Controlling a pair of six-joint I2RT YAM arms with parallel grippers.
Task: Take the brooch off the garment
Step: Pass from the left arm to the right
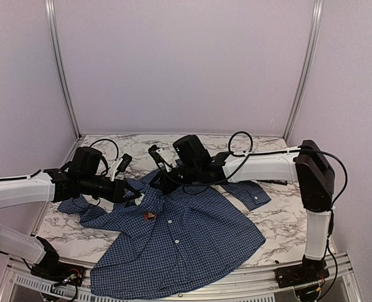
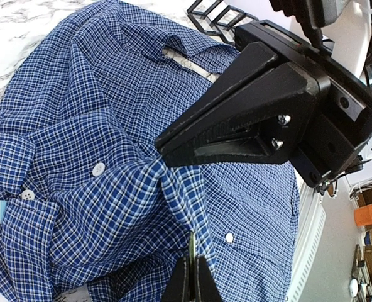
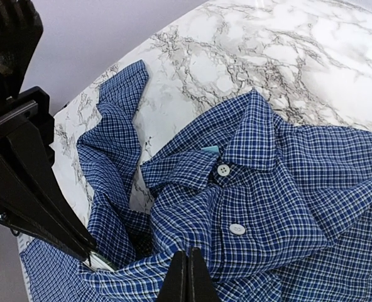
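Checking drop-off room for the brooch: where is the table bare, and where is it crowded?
Bare table lies between the garment and the right arm's post, and along the rear wall behind both arms. Crowded at the collar, where the left pincer and right pincer pinch cloth.

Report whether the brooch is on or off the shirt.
On. The top view shows the small reddish brooch on the shirt front; whether it is fastened, cannot tell.

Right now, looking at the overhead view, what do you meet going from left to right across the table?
Left hand pinching the shirt → brooch → right hand → sleeve cuff → right arm's upright section.
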